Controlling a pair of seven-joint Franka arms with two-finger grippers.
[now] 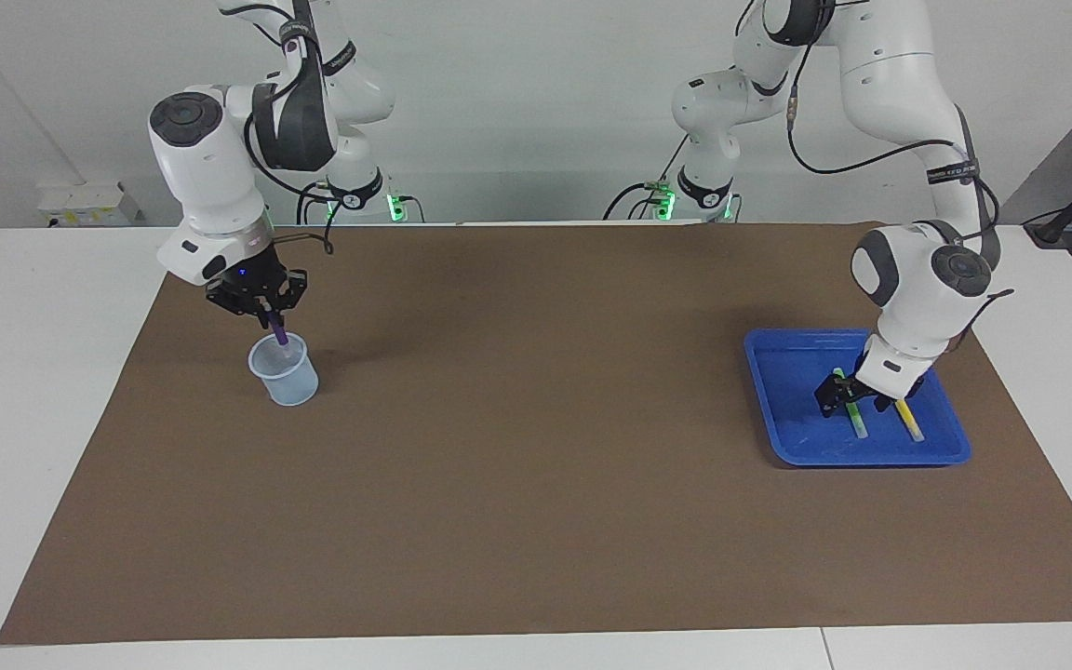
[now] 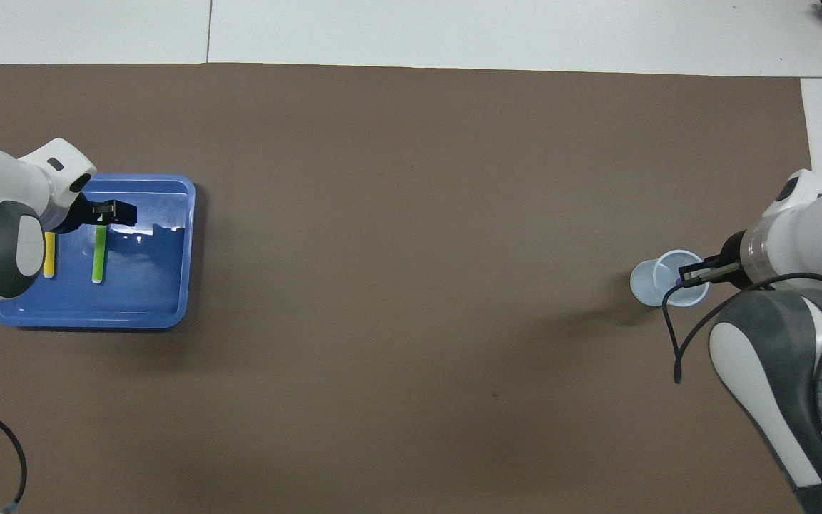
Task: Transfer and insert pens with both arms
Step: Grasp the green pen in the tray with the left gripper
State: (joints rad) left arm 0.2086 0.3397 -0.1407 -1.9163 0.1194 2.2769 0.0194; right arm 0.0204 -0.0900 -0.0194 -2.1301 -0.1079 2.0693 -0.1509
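Over at the right arm's end of the surface: right hand (image 1: pixel 261 312) clamped on the purple pen (image 1: pixel 281 333), pen near upright, tip already dipping into the clear cup (image 1: pixel 284 370), so probably just a drop left. At the left arm's end: left hand (image 1: pixel 854 395) spread wide, straddling the green pen (image 1: pixel 856 417) in the blue tray (image 1: pixel 783 409). Yellow pen (image 1: pixel 909 422) parallel just beside it, long axes pointing away from the robots.

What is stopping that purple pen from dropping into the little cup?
Only the grip on it. The right gripper holds the purple pen upright, its lower end already inside the open plastic cup.
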